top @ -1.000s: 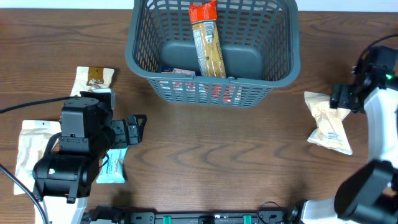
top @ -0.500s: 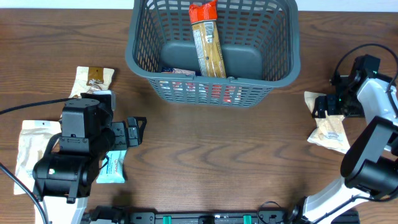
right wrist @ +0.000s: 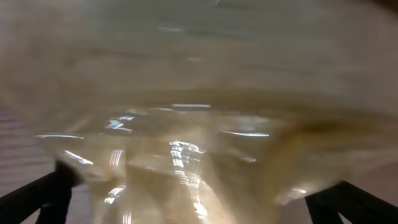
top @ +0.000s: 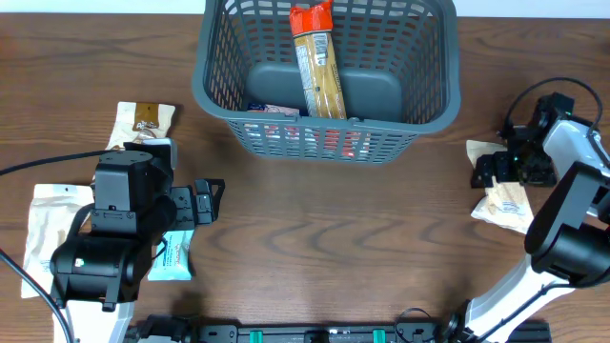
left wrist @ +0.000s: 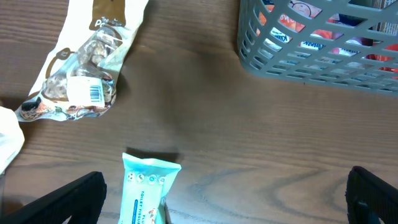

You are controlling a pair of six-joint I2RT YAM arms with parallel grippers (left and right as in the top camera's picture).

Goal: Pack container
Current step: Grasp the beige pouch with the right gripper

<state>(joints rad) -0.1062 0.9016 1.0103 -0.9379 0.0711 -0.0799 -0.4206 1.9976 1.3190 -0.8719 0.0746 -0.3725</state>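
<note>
1. The left arm (top: 110, 238) sits folded at the near left, wrist pointing right; the left gripper (top: 212, 198) is low, jaws spread wide.
2. The right arm (top: 572, 224) rises from the near right and bends leftward; the right gripper (top: 484, 171) points down, jaws spread wide; its fingertips (right wrist: 34, 199) fill both lower corners of the wrist view.

**Left wrist view.** Light-blue packet (left wrist: 148, 186): dark blue lettering, cut off by the frame edge and not legible. Clear snack pouch (left wrist: 81, 81): white barcode sticker (left wrist: 84, 93), digits too small to read.

**Overhead view.** Long packet (top: 319, 71) in the container (top: 391, 143): print unreadable.
</note>
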